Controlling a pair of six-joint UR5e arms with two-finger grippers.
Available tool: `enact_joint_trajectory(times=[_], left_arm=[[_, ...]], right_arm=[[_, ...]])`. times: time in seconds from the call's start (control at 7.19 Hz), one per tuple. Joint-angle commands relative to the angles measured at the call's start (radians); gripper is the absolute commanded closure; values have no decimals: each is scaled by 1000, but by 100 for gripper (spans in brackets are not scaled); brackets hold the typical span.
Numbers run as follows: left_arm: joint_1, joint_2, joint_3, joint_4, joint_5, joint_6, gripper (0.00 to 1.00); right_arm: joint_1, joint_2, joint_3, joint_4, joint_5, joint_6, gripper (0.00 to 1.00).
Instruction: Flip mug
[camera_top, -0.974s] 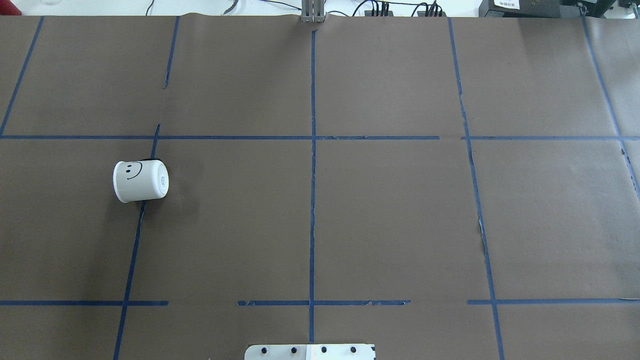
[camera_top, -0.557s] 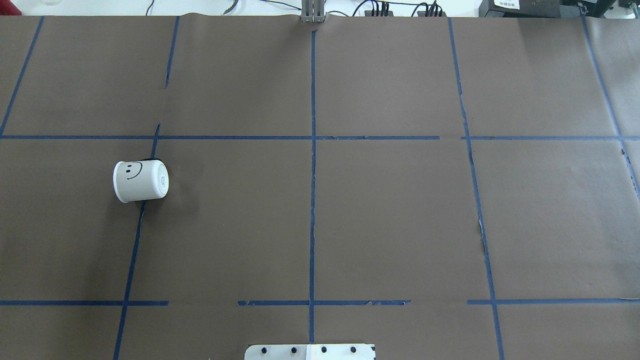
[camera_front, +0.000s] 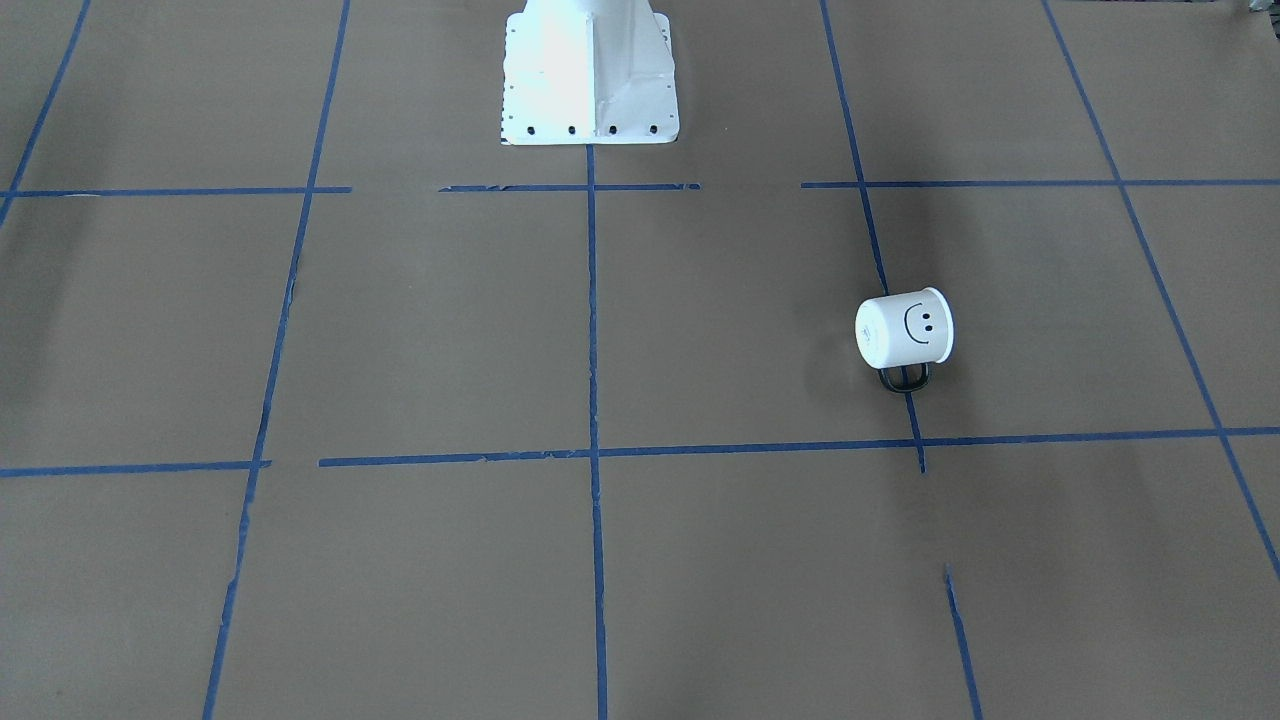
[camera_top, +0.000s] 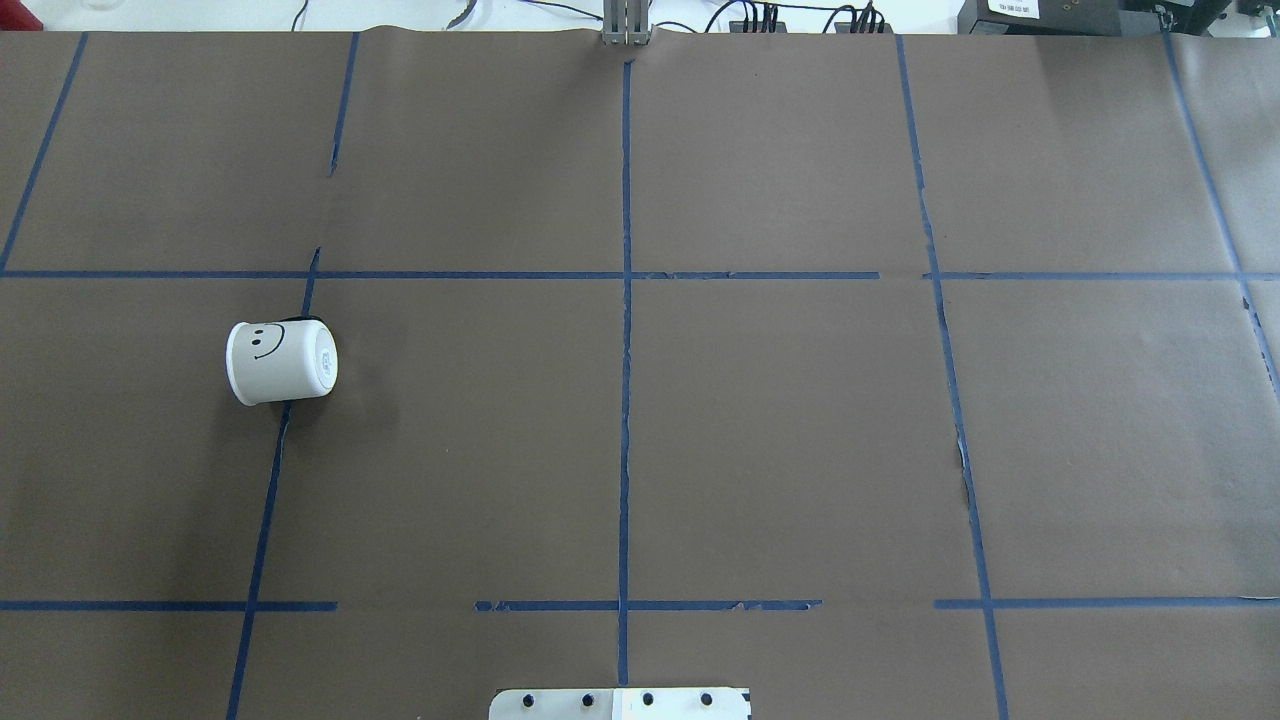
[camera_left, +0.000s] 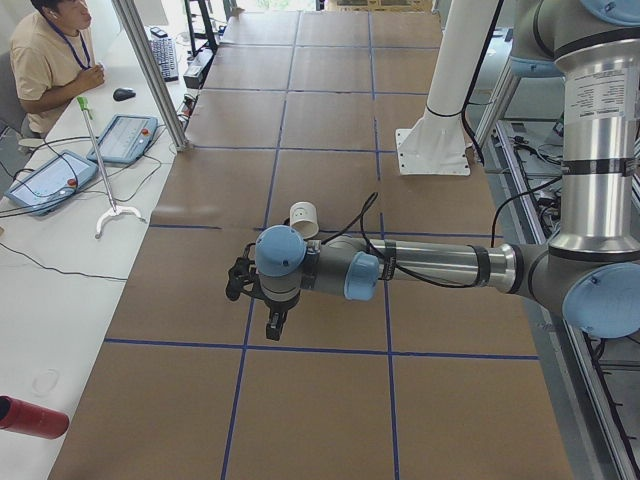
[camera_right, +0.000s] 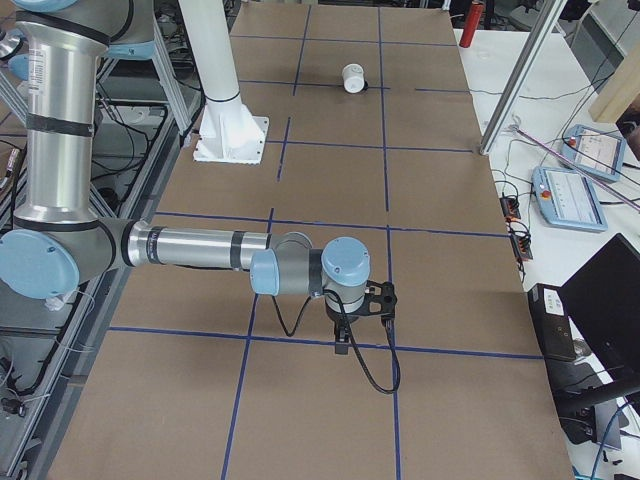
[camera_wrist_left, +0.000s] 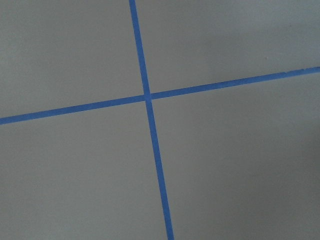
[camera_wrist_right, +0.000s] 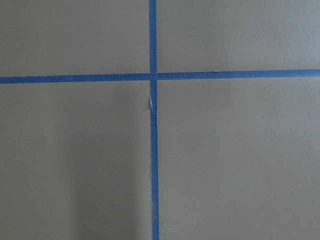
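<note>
The white mug (camera_top: 280, 362) with a black smiley face lies on its side on the brown paper on the robot's left half. Its open end points to the table's left end and its dark handle points away from the robot. It also shows in the front-facing view (camera_front: 905, 330), the left view (camera_left: 303, 218) and, small and far, the right view (camera_right: 353, 78). My left gripper (camera_left: 275, 325) hangs over the table short of the mug. My right gripper (camera_right: 340, 340) hangs over the far right half. Both are open. Both wrist views show only paper and tape.
Blue tape lines (camera_top: 625, 330) divide the brown paper into squares. The foot of a white post stands at the near middle edge. An operator (camera_left: 45, 60), a pendant (camera_left: 122, 138) and a red cylinder (camera_left: 30, 415) are at a side table past the far edge.
</note>
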Motion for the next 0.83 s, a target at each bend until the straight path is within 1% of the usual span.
enact_joint_trajectory(times=[0.0,0.14,0.28,0.42,0.56,0.7], left_arm=[[102,-4,76,-380,-21,-445,0],[148,-4,83,-513,-1,-600,0],[181,-2,121,-642,30,-719,0],[233,-2,156,-818,48,-914,0],[320,-2,170,-948,179,-1126,0],[372,-2,199,-1044,235,-1222,0]], right_arm=[[0,0,-1,0,0,-1,0],[0,0,-1,0,0,-1,0],[0,0,-1,0,0,1,0],[0,0,-1,0,0,1,0],[0,0,0,0,0,-1,0],[0,0,-1,0,0,-1,0]])
